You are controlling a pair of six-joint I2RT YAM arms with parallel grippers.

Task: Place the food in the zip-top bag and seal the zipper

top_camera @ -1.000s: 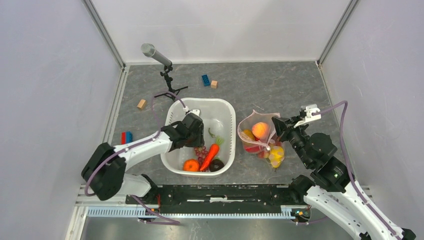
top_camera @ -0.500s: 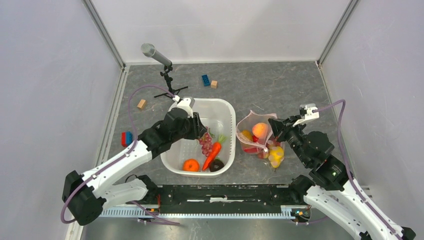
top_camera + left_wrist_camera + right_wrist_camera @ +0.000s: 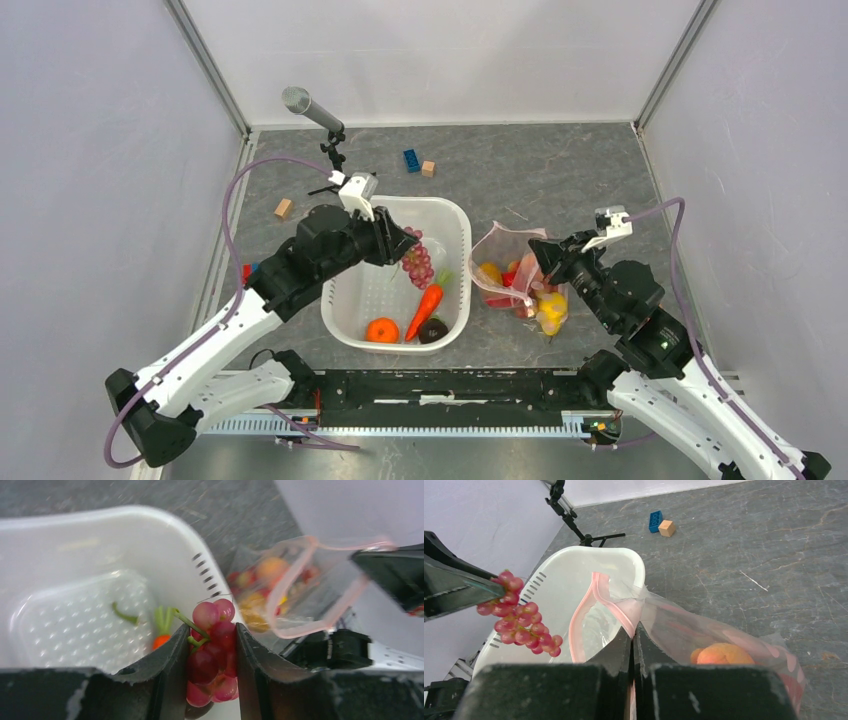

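Grey marbled tabletop [image 3: 560, 170], white walls [image 3: 450, 60]: left gripper [image 3: 212, 630] is clamping purple toy grapes [image 3: 212, 652] over the white plastic basin [image 3: 380, 290]; right gripper [image 3: 633, 630] is pinching the clear zip-top bag [image 3: 674, 625] beside it.

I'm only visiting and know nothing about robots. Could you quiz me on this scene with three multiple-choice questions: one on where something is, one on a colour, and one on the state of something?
1. Where are the grapes?
A. Lying in the white basin.
B. Pinched in the left gripper, above the basin.
C. Inside the zip-top bag.

2. What colour is the zipper along the bag's mouth?
A. Green.
B. Blue.
C. Pale pink.

3. What state is the right gripper in?
A. Shut on the zipper.
B. Wide open, holding nothing.
C. Shut on the grapes.

Answers:
1 B: the left wrist view shows the bunch squeezed between both fingers, with the basin below.
2 C: the right wrist view shows the strip is pink.
3 A: its fingers meet on the pink edge.
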